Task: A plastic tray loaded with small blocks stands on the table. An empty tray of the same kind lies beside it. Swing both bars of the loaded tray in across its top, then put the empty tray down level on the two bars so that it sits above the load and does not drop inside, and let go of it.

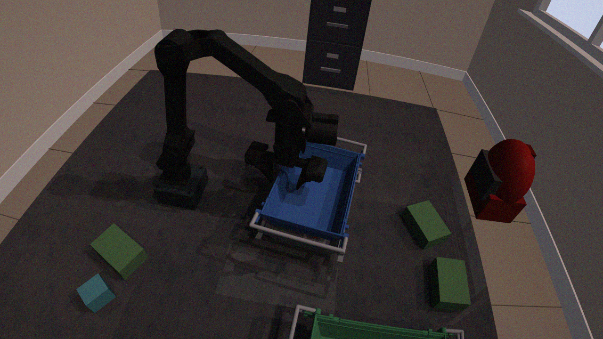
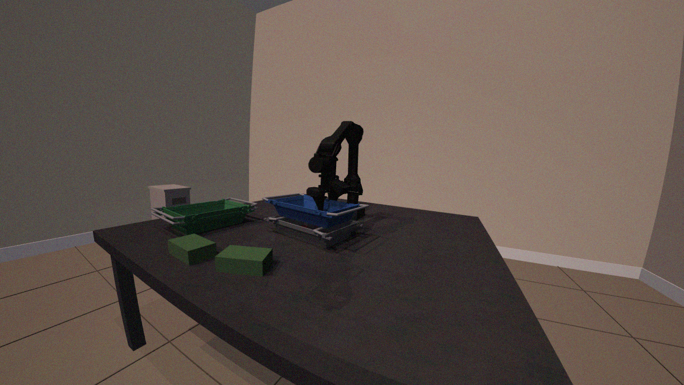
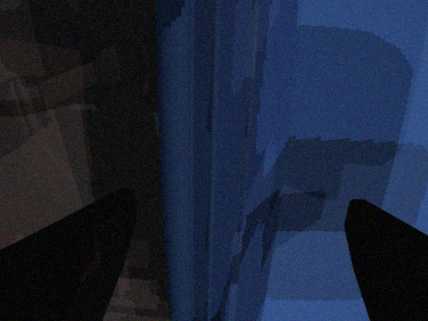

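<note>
The empty blue tray [image 1: 320, 197] [image 2: 298, 214] sits above the see-through grey loaded tray [image 2: 342, 235], looking about level. The blue tray's own white bars [image 1: 295, 238] [image 2: 349, 210] stand out at its ends. The loaded tray's bars are hidden or cannot be told apart under the blue tray; no load shows. My gripper [image 1: 284, 184] [image 3: 242, 208] is open around the blue tray's near long wall, one finger outside and one inside. In the wrist view, both fingertips stand apart from that wall.
A green tray [image 1: 370, 329] [image 2: 210, 223] with white bars stands at one side. Two green blocks [image 1: 426, 223] [image 2: 243, 260] lie beyond the blue tray. Another green block [image 1: 116, 248] and a teal cube [image 1: 94, 290] lie on the arm's side. A red rounded object [image 1: 510, 168] is at far right.
</note>
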### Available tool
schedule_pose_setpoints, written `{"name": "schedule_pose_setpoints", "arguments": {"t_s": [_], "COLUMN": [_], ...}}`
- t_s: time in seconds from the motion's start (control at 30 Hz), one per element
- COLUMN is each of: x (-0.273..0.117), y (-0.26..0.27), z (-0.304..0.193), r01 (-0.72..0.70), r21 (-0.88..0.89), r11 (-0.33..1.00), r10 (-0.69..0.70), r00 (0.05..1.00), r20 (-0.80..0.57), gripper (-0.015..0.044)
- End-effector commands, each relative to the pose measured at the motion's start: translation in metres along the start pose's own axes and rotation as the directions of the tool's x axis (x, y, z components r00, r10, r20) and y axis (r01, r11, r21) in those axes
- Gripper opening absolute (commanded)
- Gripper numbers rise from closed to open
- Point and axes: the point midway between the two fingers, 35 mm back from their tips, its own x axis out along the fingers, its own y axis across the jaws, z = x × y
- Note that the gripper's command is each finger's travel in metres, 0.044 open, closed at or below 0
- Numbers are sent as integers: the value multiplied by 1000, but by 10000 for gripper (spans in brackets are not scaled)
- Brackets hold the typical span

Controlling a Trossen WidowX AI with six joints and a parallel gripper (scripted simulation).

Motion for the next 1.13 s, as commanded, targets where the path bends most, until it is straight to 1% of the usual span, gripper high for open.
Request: {"name": "schedule_pose_setpoints", "arguments": {"t_s": [0.0, 0.13, 0.43, 1.0, 1.1], "x": [0, 0, -5, -101, -110], "y": [0, 0, -1, -2, 0], "z": [0, 0, 0, 0, 0], "r01": [0, 0, 0, 0, 0], "r21": [0, 0, 0, 0, 0], "r11": [1000, 1000, 1000, 1000, 1000], "r10": [0, 0, 0, 0, 0], "r00": [1000, 1000, 1000, 1000, 1000], "r20": [1, 1, 0, 0, 0], "gripper": [381, 440, 440, 440, 440]}}
